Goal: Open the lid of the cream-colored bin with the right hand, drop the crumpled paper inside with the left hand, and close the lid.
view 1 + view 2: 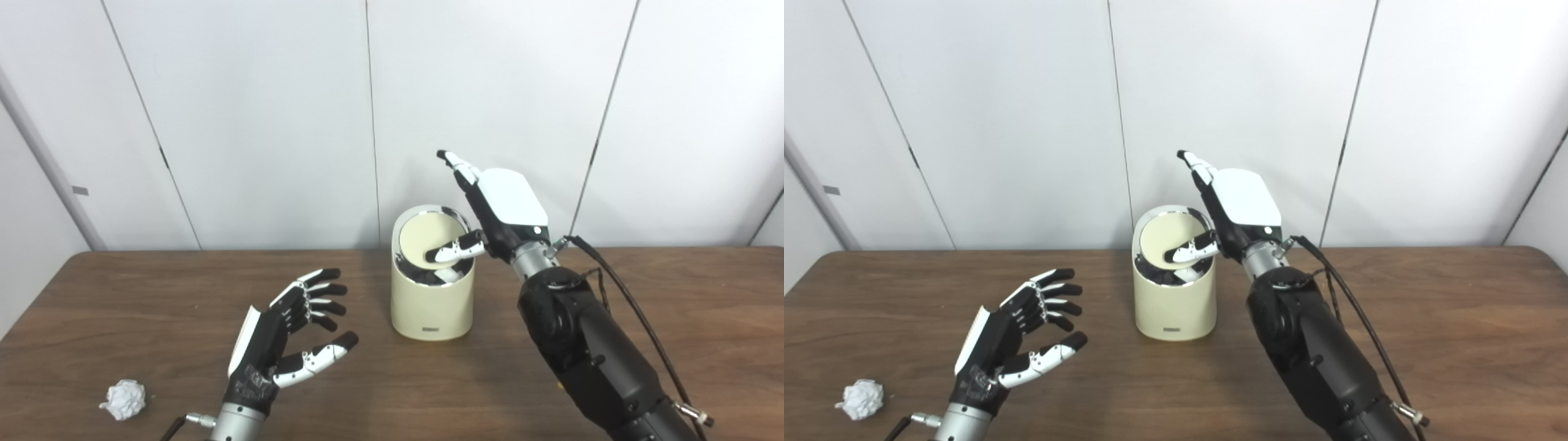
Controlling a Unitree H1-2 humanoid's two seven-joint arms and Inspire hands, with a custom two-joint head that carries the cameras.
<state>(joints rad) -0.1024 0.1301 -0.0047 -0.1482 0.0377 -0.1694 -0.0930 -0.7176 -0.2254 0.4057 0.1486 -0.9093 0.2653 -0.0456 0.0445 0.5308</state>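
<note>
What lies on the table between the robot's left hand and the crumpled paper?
Nothing: only bare wooden table separates the left hand from the crumpled paper. Both eye views show this.

Both hands are showing black frames with white segments along the fingers and black tips, the left hand point(288, 343) wearing a white plate on its back and the right hand point(496, 211) a larger, rounded white shell. Each wrist is showing a bare silver metal collar, and the right forearm point(588, 355) is wearing a glossy black, bulging casing. A black cable point(631, 306) is running along that forearm's outer side, ending in a small metal plug.
</note>
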